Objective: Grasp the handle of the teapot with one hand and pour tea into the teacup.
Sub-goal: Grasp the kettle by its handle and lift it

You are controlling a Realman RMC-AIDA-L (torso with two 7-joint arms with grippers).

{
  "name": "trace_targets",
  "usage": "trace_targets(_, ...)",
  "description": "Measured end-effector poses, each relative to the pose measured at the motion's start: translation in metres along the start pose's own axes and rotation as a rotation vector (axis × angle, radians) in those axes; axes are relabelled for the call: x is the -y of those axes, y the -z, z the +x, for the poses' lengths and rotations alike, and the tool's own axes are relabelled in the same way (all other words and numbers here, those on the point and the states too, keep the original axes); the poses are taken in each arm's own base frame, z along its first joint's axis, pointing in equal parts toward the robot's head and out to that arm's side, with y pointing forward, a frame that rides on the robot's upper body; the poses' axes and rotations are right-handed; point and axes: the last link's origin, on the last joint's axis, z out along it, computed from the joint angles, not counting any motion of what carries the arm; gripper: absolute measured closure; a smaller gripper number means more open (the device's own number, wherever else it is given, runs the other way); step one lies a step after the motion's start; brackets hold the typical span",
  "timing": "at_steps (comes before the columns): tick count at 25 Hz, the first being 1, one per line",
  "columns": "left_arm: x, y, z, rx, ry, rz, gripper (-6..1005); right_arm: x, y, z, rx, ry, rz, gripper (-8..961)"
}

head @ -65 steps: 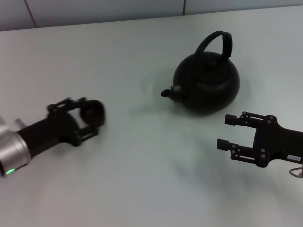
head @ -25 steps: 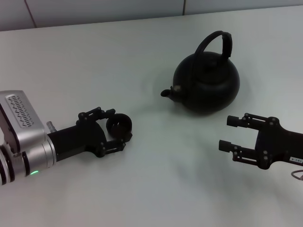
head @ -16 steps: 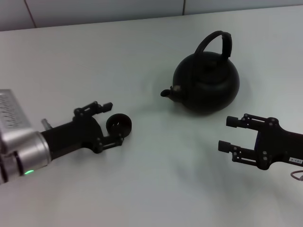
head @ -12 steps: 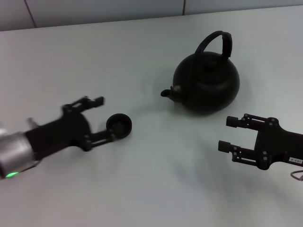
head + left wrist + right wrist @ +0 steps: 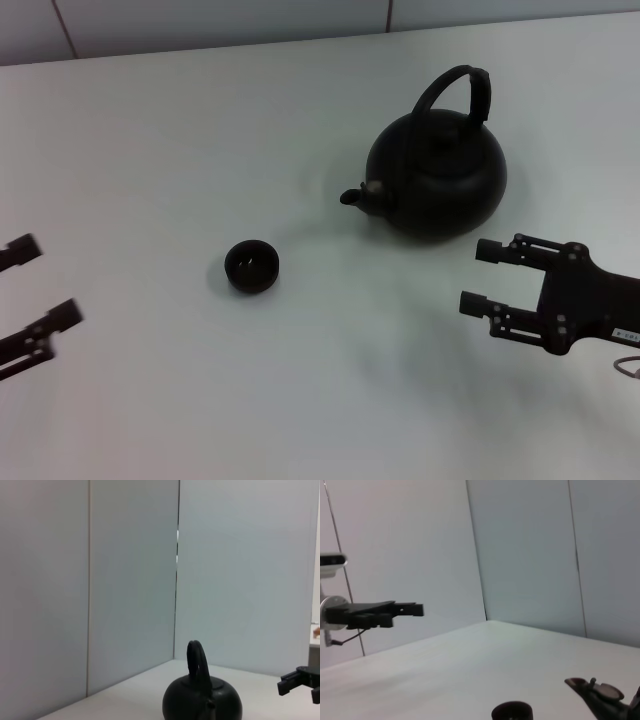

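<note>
From the head camera, the teacup (image 5: 251, 267) stands alone on the white desk (image 5: 180, 130), a little off the spout of the teapot (image 5: 436, 185). The left end effector (image 5: 28, 297) sits at the desk's left edge, fingers spread and empty. The right end effector (image 5: 487, 277), also spread, hovers just beside the pot.

The left wrist camera shows the handle (image 5: 196, 662) arching upright, free.

The right wrist camera shows cup and spout near each other.

The grasp appears not yet made; next, one end effector likely must close on the handle.
</note>
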Motion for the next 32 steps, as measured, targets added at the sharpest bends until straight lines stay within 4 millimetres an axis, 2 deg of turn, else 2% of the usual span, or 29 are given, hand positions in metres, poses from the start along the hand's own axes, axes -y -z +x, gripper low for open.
trace_targets(6, -0.003, 0.007, -0.002, 0.026, 0.004, -0.018, 189, 0.000, -0.002, -0.002, 0.024, -0.006, 0.007, 274)
trace_targets(15, -0.006, 0.019, -0.030, 0.214, -0.018, 0.003, 189, 0.000, -0.003, -0.003, 0.026, -0.008, 0.007, 275)
trace_targets(24, -0.007, 0.019, -0.032, 0.225, -0.021, 0.000, 189, -0.002, 0.000, -0.001, 0.049, -0.027, 0.031, 275)
trace_targets(26, -0.007, 0.018, -0.032, 0.222, -0.021, 0.002, 189, -0.003, 0.005, 0.001, 0.108, -0.034, 0.094, 275)
trace_targets(27, -0.007, 0.018, -0.032, 0.219, -0.021, 0.006, 189, -0.003, 0.011, 0.003, 0.181, -0.032, 0.185, 275)
trace_targets(28, -0.007, 0.018, -0.032, 0.216, -0.022, 0.011, 189, -0.003, 0.011, 0.003, 0.181, -0.032, 0.185, 275)
trace_targets(30, -0.005, 0.018, -0.031, 0.210, -0.026, 0.019, 188, -0.002, 0.020, 0.012, 0.274, 0.001, 0.392, 275)
trace_targets(32, -0.005, 0.018, -0.031, 0.210, -0.028, 0.019, 188, -0.001, 0.022, 0.015, 0.292, 0.010, 0.452, 275)
